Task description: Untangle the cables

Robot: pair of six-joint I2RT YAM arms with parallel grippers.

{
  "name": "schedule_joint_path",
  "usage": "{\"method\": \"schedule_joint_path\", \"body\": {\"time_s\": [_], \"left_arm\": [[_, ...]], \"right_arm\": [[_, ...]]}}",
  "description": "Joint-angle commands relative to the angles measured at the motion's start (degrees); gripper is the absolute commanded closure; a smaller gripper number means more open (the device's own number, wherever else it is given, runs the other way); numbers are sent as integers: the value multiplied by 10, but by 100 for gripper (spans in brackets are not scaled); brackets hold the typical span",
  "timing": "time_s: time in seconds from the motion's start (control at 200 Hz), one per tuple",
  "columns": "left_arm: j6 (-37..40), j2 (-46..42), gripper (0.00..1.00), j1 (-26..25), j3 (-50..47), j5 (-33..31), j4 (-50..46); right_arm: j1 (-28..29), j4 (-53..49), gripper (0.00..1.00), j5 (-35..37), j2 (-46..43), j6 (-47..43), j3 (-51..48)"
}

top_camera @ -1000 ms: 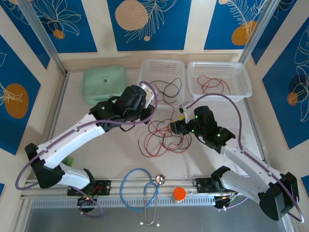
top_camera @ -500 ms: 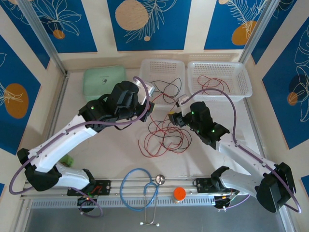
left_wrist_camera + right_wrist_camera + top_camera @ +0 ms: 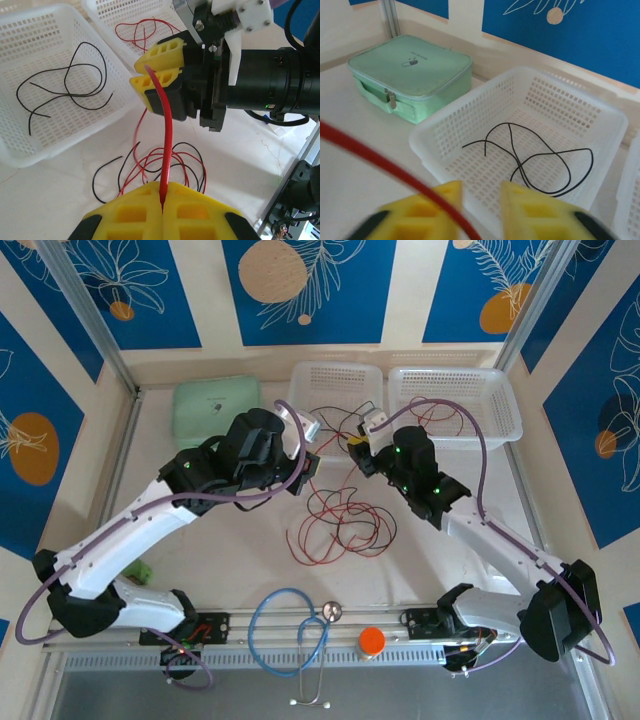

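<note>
**Left tool** (image 3: pixel 162 194): I read its two yellow fingers as pressed together and clamped on a red cable (image 3: pixel 167 125). The cable comes out of the seam between the fingertips. It runs in a slight bow across the gap to the right tool (image 3: pixel 150 70).

**Right tool:** In the left wrist view its yellow fingers stand a narrow gap apart, with the same red cable entering between them. In the right wrist view the cable crosses as a blurred red band and lies against the inner edge of one finger, with space left beside the other. I cannot tell whether the fingers pinch the cable or only bracket it.

**Position of both tools:** I see them facing each other above the counter (image 3: pixel 230 540), close together and just in front of the near rims of the two baskets.

**Remaining cables** (image 3: pixel 340 525): A loose tangle of red and black loops lies flat on the counter between the two arms, on the near side of the baskets and below the stretched red cable.

**Left basket** (image 3: pixel 335 370): This white mesh basket holds two black cables (image 3: pixel 535 155), curled in open loops on its floor.

**Right basket** (image 3: pixel 455 375): This is a matching basket standing just beside the left one. It holds a looped red wire (image 3: pixel 445 415).

**Other items:**
- A green case (image 3: pixel 215 410) with a zip lies closed on the counter to the left of the left basket.
- A stethoscope (image 3: pixel 331 612) with a blue tube rests at the near edge of the counter between the arm bases, well apart from the tangle.
</note>
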Motion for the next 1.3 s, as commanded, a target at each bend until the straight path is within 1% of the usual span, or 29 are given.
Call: {"method": "schedule_joint_path", "body": {"time_s": [0.0, 0.045, 0.095, 0.14, 0.16, 0.205, 0.305, 0.4, 0.605, 0.81, 0.99, 1.116, 1.296], "left_arm": [[2, -17, 95, -5, 0, -13, -1], [3, -17, 91, -5, -4, -18, 1], [3, -16, 84, -5, -10, -23, 2], [3, -15, 75, -6, -15, -27, 5], [2, -13, 69, -5, -17, -28, 6], [2, -12, 58, -5, -22, -31, 8], [-1, -8, 41, -5, -31, -32, 10], [-5, -10, 32, -5, -44, -32, 17], [-11, -30, 23, -5, -74, -43, 28], [-11, -44, 21, -5, -91, -50, 36], [-8, -48, 21, -5, -99, -58, 41], [-4, -52, 20, -5, -103, -64, 42], [1, -51, 20, -4, -103, -76, 40]], "right_arm": [[2, 6, 87, 8, -14, 3, 20], [0, 3, 89, 14, -20, 5, 22], [-1, -3, 93, 18, -26, 5, 27], [-3, -11, 98, 27, -30, 8, 34], [-6, -16, 100, 30, -30, 9, 38], [-12, -28, 100, 34, -29, 14, 50], [-38, -52, 100, 36, -21, 30, 77], [-74, -75, 100, 31, -1, 46, 110], [-175, -103, 100, 36, 65, 86, 190], [-261, -89, 100, 71, 171, 108, 267], [-305, -62, 100, 101, 276, 102, 317], [-327, -34, 100, 121, 335, 96, 331], [-356, -42, 100, 142, 406, 111, 353]]}}
